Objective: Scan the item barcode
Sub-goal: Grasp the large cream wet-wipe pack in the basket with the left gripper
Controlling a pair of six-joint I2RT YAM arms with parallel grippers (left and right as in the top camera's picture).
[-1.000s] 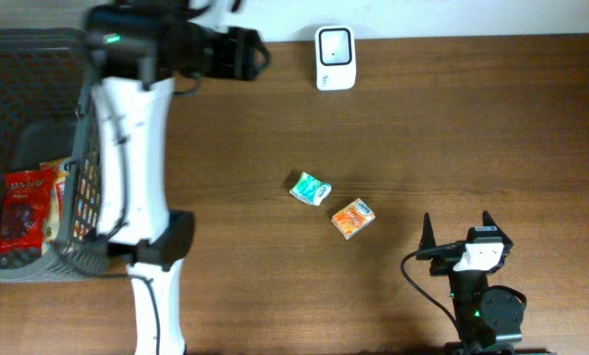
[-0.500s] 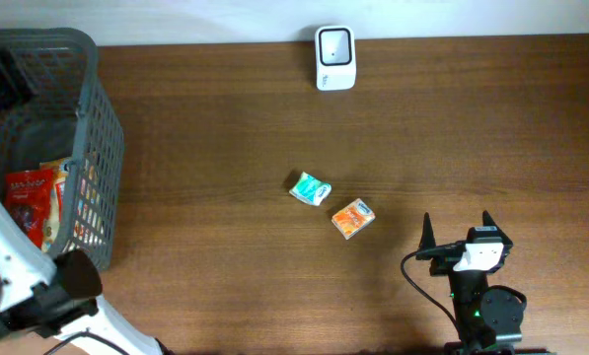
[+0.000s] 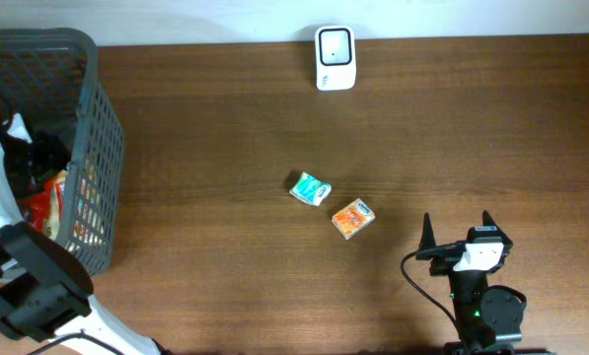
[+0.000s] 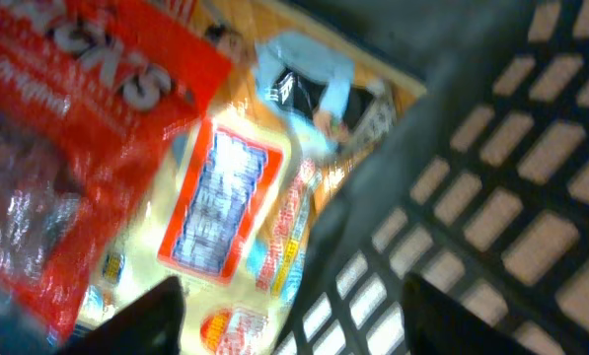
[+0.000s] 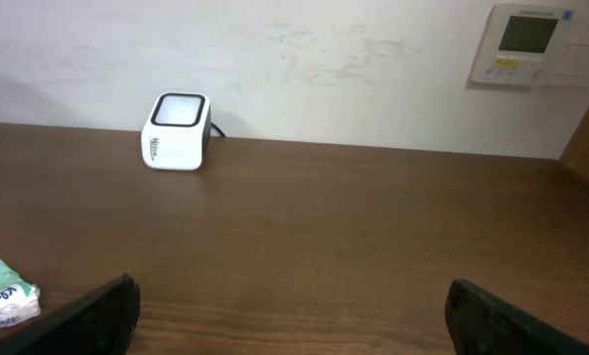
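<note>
left gripper (image 4: 294, 314) spread over snack packs (image 4: 225, 202) in basket (image 3: 97, 148) — right gripper (image 5: 299, 318) spread wide

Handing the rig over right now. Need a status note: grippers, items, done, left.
Left gripper: open, empty, inside the grey basket, above a red snack bag and a yellow packet.
Right gripper: open, empty, low over the table at its near side, facing the white scanner.
Mid-table: teal packet and orange packet, close together.
Done: nothing held, nothing at the scanner; whether the table packets were scanned, cannot tell.
Left: grasp a basket item, present its barcode to the scanner.
</note>
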